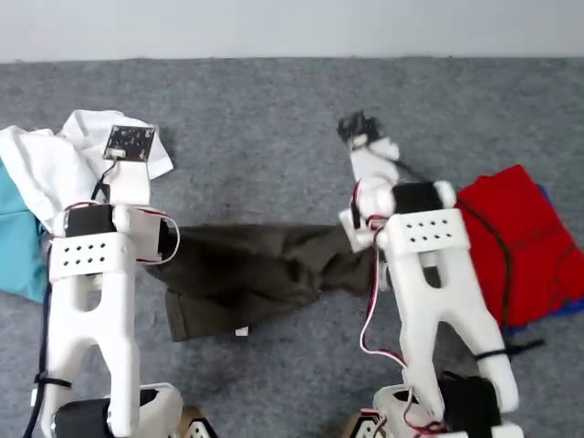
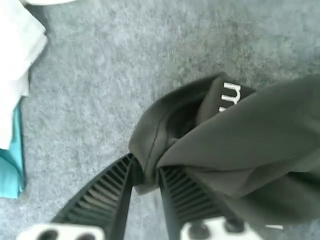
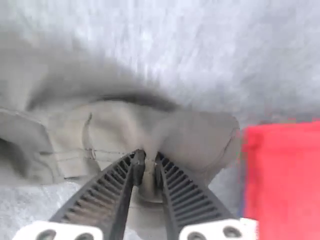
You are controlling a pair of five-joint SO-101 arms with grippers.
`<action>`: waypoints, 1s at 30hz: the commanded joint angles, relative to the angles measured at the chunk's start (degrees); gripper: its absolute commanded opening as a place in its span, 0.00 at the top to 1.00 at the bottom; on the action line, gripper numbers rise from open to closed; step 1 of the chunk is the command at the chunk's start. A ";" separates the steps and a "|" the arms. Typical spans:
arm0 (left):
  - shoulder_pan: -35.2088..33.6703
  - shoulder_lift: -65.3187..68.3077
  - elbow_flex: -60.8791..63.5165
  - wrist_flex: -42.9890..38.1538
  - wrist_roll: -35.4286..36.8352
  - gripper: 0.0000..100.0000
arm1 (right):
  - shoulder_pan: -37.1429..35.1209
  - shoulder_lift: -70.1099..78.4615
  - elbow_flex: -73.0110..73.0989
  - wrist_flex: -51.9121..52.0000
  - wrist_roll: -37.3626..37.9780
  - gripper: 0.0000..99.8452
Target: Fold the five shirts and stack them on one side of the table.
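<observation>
A dark olive shirt [image 1: 251, 274] hangs stretched between both arms over the middle of the grey table. My left gripper [image 2: 146, 176] is shut on a fold of the olive shirt [image 2: 235, 145] at its left end. My right gripper [image 3: 146, 162] is shut on the olive shirt's [image 3: 125, 130] cloth at its right end. Under and behind the left arm lies a white shirt [image 1: 64, 160] on a teal shirt [image 1: 18, 242]. A folded red shirt [image 1: 516, 242] lies at the right on top of something blue [image 1: 561, 310].
The grey felt table [image 1: 274, 119] runs to a pale wall at the back. The red shirt [image 3: 282, 180] lies close beside my right gripper. White cloth [image 2: 15, 65] and teal cloth [image 2: 12, 160] lie near my left gripper.
</observation>
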 commanded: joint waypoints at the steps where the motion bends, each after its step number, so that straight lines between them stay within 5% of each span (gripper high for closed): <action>1: -0.09 -2.02 -4.62 1.05 -0.35 0.99 | -0.22 -3.21 -10.64 5.23 0.00 0.99; 11: -0.09 -2.02 -9.01 5.63 -0.44 0.99 | -0.40 -2.59 -12.40 15.87 0.09 0.99; 17: -0.09 -2.02 -8.92 5.71 -0.44 0.99 | -0.92 2.15 4.57 3.47 -0.09 0.99; 22: 0.35 -2.02 -6.81 5.54 -0.35 0.99 | -9.63 11.12 22.24 -16.40 0.00 0.99; 30: 6.51 -2.02 -3.12 5.36 -0.44 0.99 | -13.85 17.80 18.02 -15.08 0.00 0.99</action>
